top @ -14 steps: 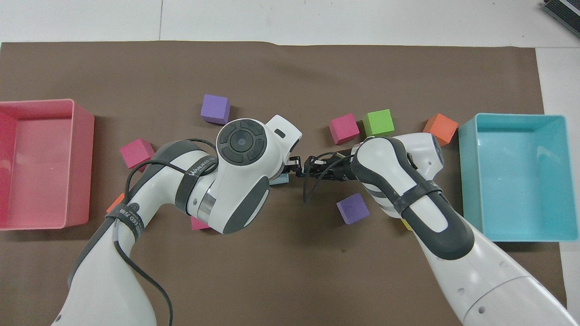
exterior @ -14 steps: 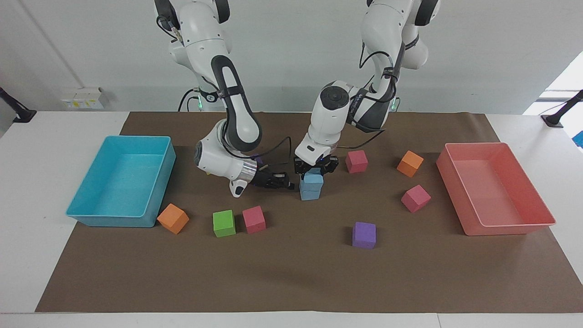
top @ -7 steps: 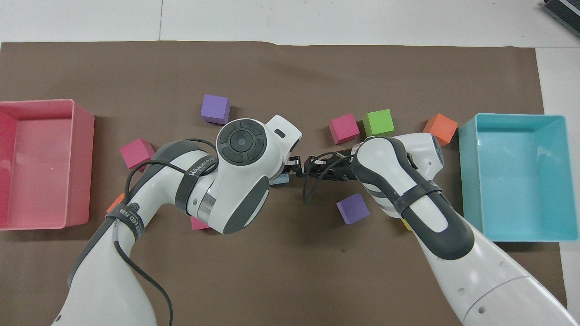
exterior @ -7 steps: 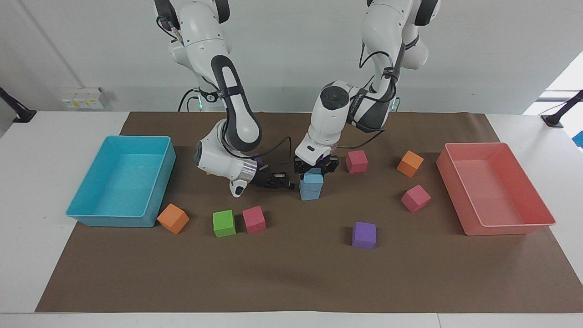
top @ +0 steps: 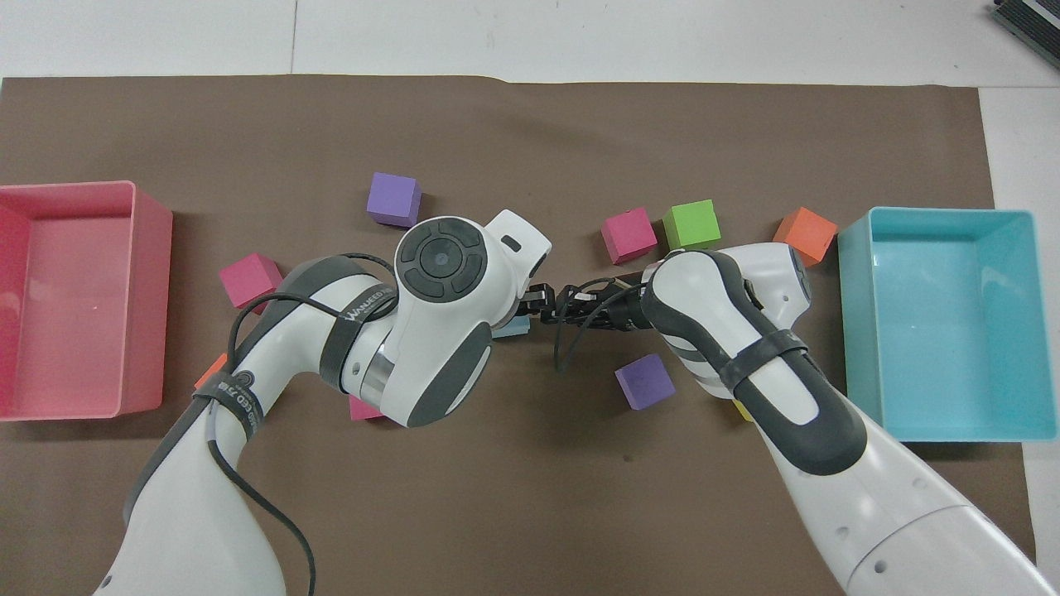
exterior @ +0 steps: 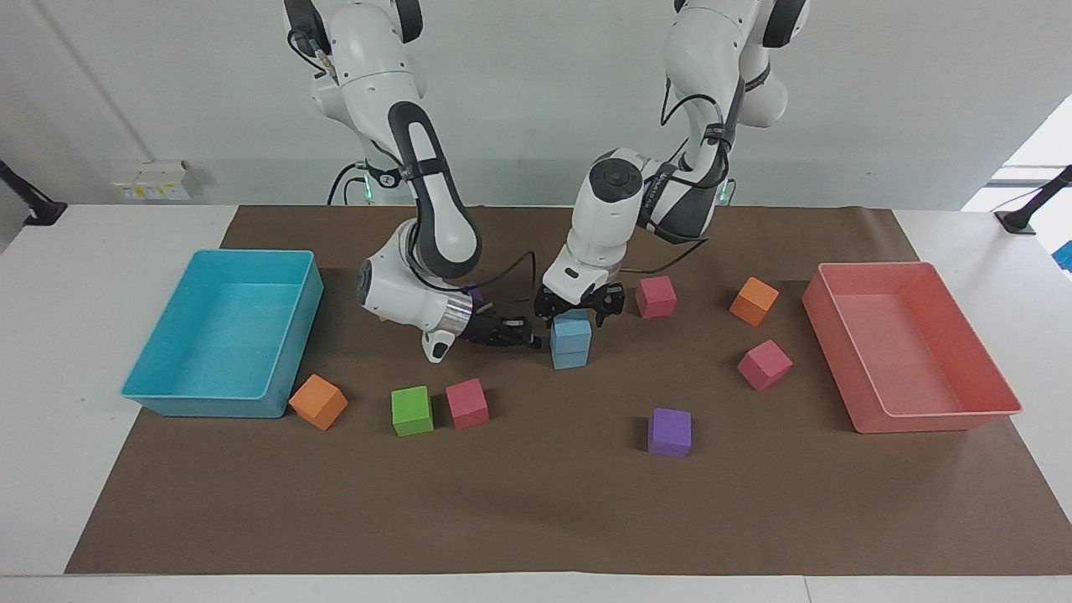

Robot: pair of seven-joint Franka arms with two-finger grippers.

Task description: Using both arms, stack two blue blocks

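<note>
Two blue blocks (exterior: 570, 343), two trays (exterior: 222, 331)

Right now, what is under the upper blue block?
The upper blue block sits on the lower blue block, which rests on the brown paper. The overhead view hides the stack under the left arm.

One camera faces both arms from high across the table (exterior: 536, 519); another looks steeply down over them, sharing the brown mat (top: 530, 124).

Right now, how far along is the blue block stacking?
Done: one blue block sits on the other blue block. In hand: nothing; the left end effector is open just over the stack, the right end effector shut beside it. Left: both arms back away.
</note>
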